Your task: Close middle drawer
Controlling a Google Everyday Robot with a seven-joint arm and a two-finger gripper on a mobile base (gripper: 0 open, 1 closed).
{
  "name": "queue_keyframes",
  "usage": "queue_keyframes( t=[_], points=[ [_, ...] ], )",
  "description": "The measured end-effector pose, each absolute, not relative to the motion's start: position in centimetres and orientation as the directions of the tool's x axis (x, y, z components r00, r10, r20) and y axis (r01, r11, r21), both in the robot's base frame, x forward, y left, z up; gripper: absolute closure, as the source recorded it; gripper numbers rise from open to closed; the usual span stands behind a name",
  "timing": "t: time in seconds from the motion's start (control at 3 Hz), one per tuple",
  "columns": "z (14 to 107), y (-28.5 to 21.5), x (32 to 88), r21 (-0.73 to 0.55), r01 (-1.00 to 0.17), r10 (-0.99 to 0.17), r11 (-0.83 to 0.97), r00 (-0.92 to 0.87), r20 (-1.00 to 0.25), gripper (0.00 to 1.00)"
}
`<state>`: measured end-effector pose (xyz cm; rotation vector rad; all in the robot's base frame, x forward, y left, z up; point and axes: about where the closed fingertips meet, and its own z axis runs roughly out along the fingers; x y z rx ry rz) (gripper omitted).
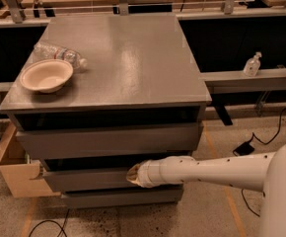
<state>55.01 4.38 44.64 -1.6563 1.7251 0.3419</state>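
Note:
The grey cabinet (113, 58) has three stacked fronts. The middle drawer (84, 179) is the second front, plain and without a handle. It stands out only a little, with a dark gap above it. My white arm (217, 170) reaches in from the right. My gripper (132, 176) is at the end of the arm, against the middle drawer's front near its centre. The wrist hides most of the gripper. The upper front (108, 141) and the lowest front (118, 197) sit above and below it.
A paper bowl (46, 75) and a lying plastic bottle (59, 53) are on the cabinet top at the left. A cardboard box (19, 179) stands on the floor at the cabinet's left. Cables and a black adapter (243, 148) lie at the right. A clear bottle (252, 64) stands on a side ledge.

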Motion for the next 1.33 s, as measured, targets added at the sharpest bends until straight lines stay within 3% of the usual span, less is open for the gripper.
queue_keyframes(
  t=[0.67, 1.33],
  points=[
    [43.1, 3.6, 53.2, -0.235, -0.958, -0.761, 0.162, 0.030, -0.648, 1.00],
    [41.3, 4.4, 55.9, -0.225, -0.961, -0.762, 0.163, 0.023, -0.648, 1.00]
  ],
)
